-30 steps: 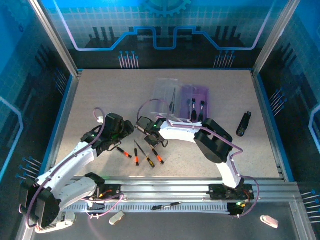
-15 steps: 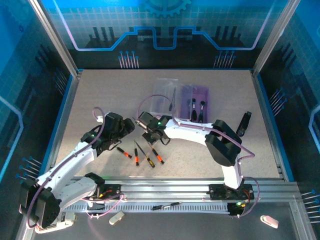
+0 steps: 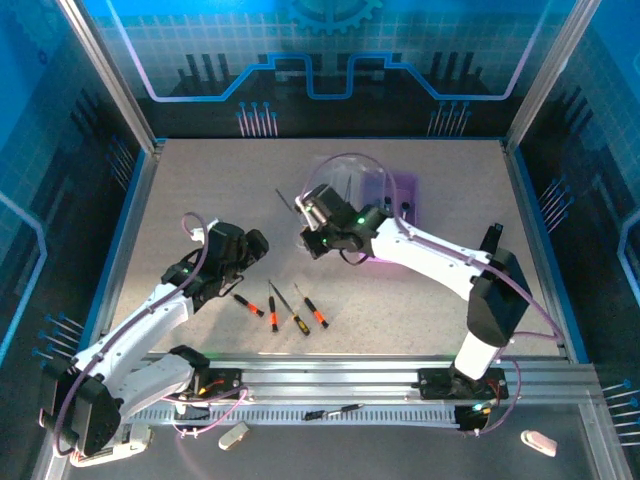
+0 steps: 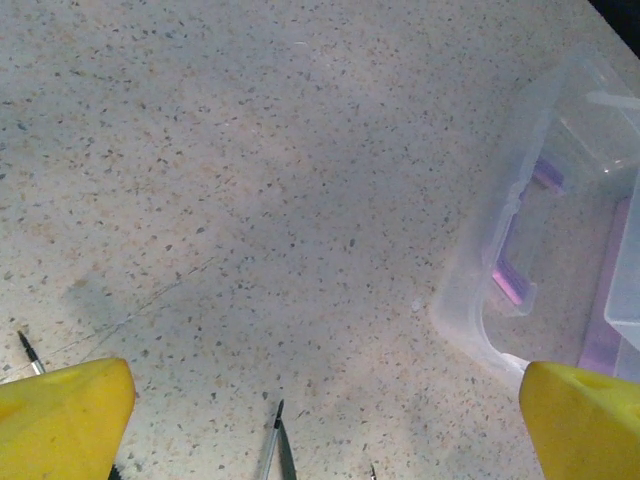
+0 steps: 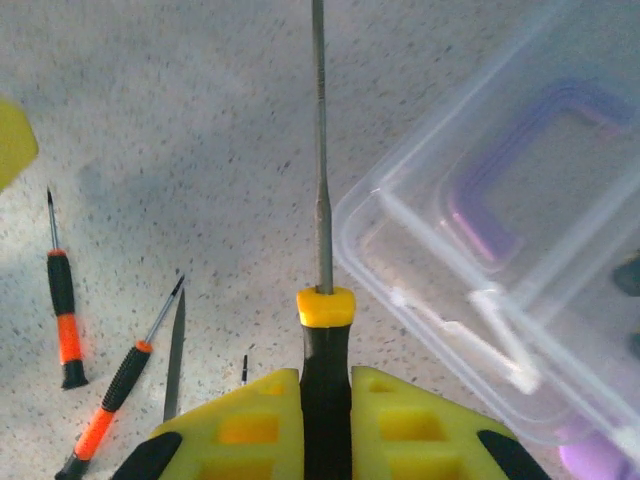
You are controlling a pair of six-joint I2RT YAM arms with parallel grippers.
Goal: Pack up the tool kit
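The tool kit case lies open at the back middle of the table, its purple base holding black tools and its clear lid folded out to the left. My right gripper hovers just left of the lid, shut on a black screwdriver with a yellow collar; its steel shaft points away along the lid's edge. My left gripper stands open over bare table, with yellow fingers wide apart and nothing between them. Several black-and-orange screwdrivers lie loose in front.
A black tool lies at the table's right side. On the front ledge sit two white objects, and one more screwdriver lies on the rail. Blue walls enclose the table.
My right arm has swung up and back from the loose screwdrivers toward the lid, carrying the yellow-collared screwdriver. My left gripper has opened a little wider and barely moved.
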